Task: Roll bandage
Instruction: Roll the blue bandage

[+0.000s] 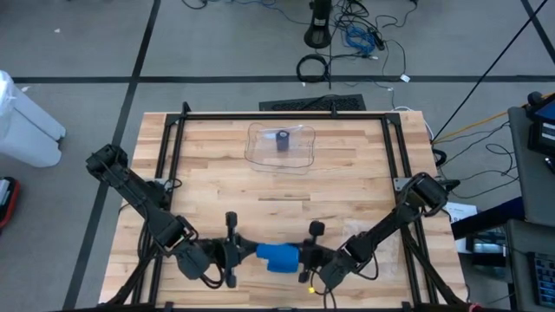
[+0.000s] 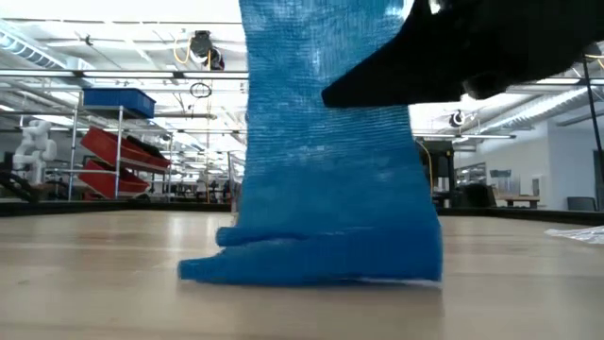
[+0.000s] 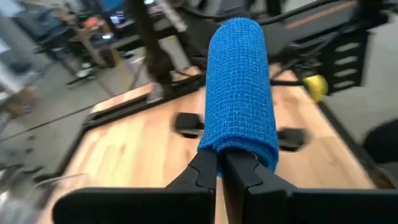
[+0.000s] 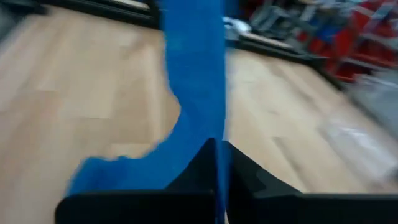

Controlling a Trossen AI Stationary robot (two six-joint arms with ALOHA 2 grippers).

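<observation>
Fingers (image 3: 214,177) of the left gripper (image 3: 219,163) pressed together, pinching the near edge of the blue bandage (image 3: 239,87), seen in the left wrist view. Fingers (image 4: 214,171) of the right gripper (image 4: 219,149) likewise squeezed tight on the blue fabric, per the right wrist view.

From above: bandage (image 1: 278,256) at 6 o'clock on the wooden table (image 1: 286,195), close to the near edge, strung between the left gripper (image 1: 247,253) at its 9 o'clock and the right gripper (image 1: 305,256) at its 3 o'clock. Both arms angled in from the table's left and right sides.

Shown only by the low view: bandage (image 2: 326,170) hanging as a broad upright sheet, its lower end folded flat and resting on the tabletop (image 2: 94,283), a dark gripper part across its upper portion at 2 o'clock. Shown only by the left wrist view: fabric curved over into a rounded, partly rolled form with an open mesh weave. Shown only by the right wrist view: a loose tail of fabric trailing down and sideways onto the wood.

Farther off, at 12 o'clock on the table: clear plastic tray (image 1: 282,146) with a small dark cylinder (image 1: 283,140) standing inside, well apart from the bandage. Beyond the table's far edge, at 12 o'clock: cables (image 1: 360,39) on the floor. At 9 o'clock, off the table: white bin (image 1: 26,121). Much of the low view's room blocked by the bandage; shelving with red bins (image 2: 123,156) visible at 9 o'clock.
</observation>
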